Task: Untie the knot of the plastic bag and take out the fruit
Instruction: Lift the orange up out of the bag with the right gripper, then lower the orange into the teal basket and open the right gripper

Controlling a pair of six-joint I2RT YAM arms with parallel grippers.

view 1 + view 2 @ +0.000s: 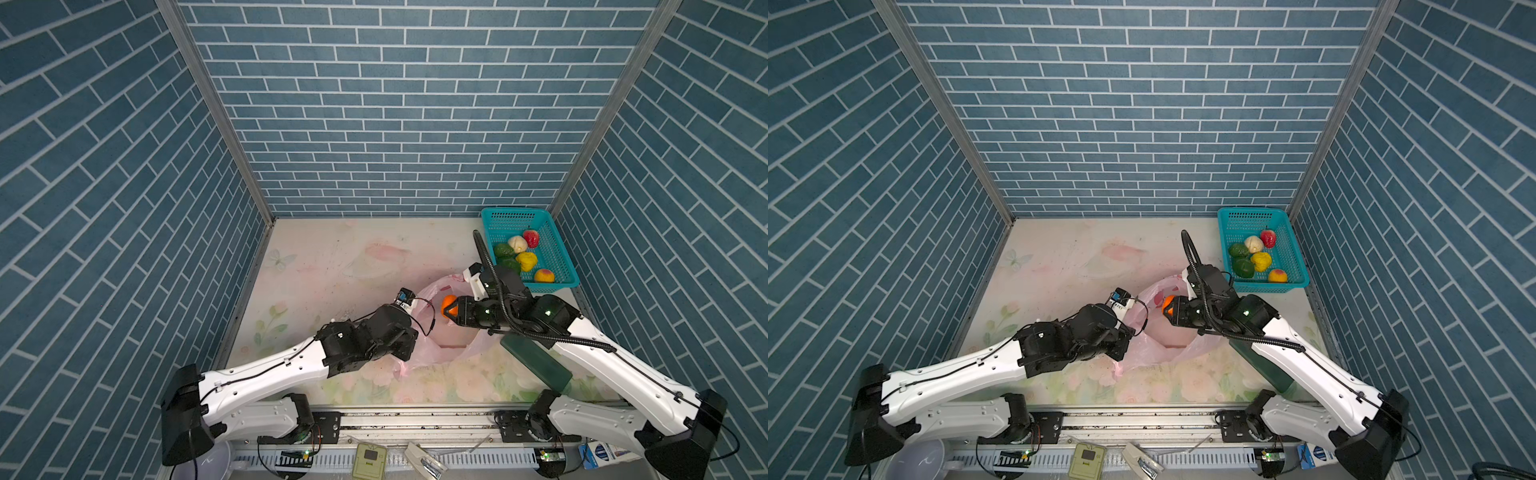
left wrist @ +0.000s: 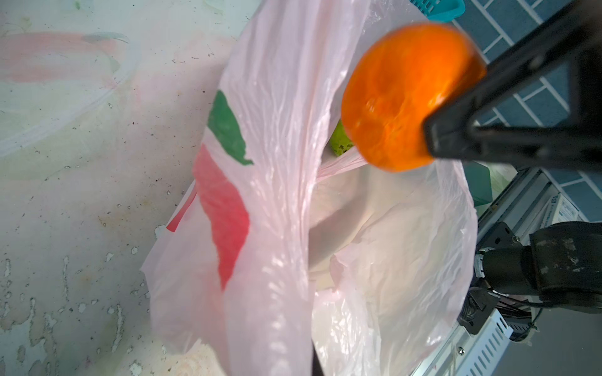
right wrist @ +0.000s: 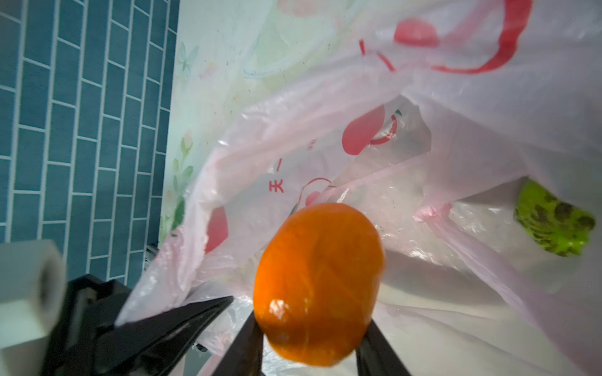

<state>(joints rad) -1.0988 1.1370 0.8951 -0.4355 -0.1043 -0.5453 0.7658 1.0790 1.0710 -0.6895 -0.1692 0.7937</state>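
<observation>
Right gripper (image 3: 311,328): jaws part-spread, both black fingers (image 3: 381,355) pinching the orange fruit (image 3: 319,276) by its sides, with the fruit sitting out at the tips. In a top view it is raised over the open mouth of the plastic bag (image 1: 419,357), clear of the film. Left gripper (image 3: 202,311): jaws pressed together on the bag's rim, with pink film gathered at its black finger. In the left wrist view the film runs up towards the camera, so that side of the mouth is held lifted. Bag: thin translucent pink with red apple prints, red writing and a green leaf print. It lies mid-table between the two arms on the floral table (image 1: 332,270), mouth wide. Inside the bag a light green fruit (image 3: 553,224) with dark blotches lies on the floor, beside a twisted pink handle strip (image 3: 430,211) that trails loose. The teal basket (image 1: 507,226) sits in the far right corner of the table, just beyond the right wrist. It holds six pieces: red fruit (image 1: 530,238), cream-white fruit (image 1: 517,243), green fruit (image 1: 503,250), dark green fruit (image 1: 510,264), yellow fruit (image 1: 526,261) and yellow-red fruit (image 1: 544,275). A dark green flat object (image 1: 536,361) lies on the table under the right forearm, kind not readable
</observation>
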